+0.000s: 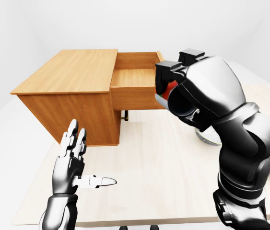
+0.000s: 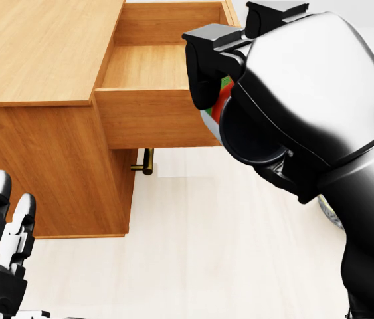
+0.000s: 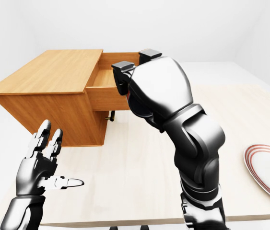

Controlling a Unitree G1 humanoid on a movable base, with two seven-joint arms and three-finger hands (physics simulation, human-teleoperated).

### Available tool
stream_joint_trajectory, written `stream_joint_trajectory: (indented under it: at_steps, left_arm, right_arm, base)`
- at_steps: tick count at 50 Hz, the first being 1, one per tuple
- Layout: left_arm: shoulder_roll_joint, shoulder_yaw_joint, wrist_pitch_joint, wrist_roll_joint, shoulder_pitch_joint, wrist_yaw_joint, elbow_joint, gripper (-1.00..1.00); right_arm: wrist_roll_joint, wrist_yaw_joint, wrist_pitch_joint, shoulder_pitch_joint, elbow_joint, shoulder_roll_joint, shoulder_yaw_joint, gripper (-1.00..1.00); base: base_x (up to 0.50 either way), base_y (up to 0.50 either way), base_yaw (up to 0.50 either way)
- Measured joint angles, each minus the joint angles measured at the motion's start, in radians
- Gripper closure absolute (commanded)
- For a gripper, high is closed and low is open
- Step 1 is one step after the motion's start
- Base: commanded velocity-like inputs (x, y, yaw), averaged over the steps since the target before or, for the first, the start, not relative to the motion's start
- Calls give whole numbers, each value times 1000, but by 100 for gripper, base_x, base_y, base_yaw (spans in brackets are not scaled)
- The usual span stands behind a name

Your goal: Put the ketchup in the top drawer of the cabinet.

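Note:
The wooden cabinet point(image 2: 40, 53) fills the upper left of the head view, and its top drawer point(image 2: 153, 66) is pulled out with a bare wooden floor. My right hand point(image 2: 208, 93) is raised before the drawer's right corner and shut on the ketchup point(image 2: 222, 101), a red, green and white container lying sideways. The hand and forearm hide most of it, along with the drawer's brass handle. My left hand point(image 1: 75, 158) hovers low at the left, below the cabinet in the left-eye view. Its fingers are spread open and it holds nothing.
A brass handle of the lower drawer point(image 2: 147, 161) shows under the open one. A patterned bowl point(image 1: 205, 139) sits partly hidden behind my right arm. A red-rimmed plate point(image 3: 269, 167) lies at the right edge of the light wooden table point(image 1: 149, 167).

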Motion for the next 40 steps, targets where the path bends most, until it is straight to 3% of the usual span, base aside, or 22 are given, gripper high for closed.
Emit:
stream_joint_trajectory:
  at_steps: [10,18,26,40]
  left_arm:
    - [0,0,3,0,-1,1,-1,-100]
    - [0,0,3,0,-2,1,-2,-100]
    - [1,1,6,-1,-5,2,0,-100]
    - [1,-2,7,2,-8,3,2,-100]
  right_arm:
    - [-209,0,0,-236,183,27,-48,100]
    - [-280,0,0,-407,339,34,-81,100]
    - [-230,0,0,-565,543,27,-97,100]
    - [-23,0,0,-801,960,2,-102,100]
  base:
    - [0,0,0]
    - [0,0,0]
    - [0,0,0]
    - [0,0,0]
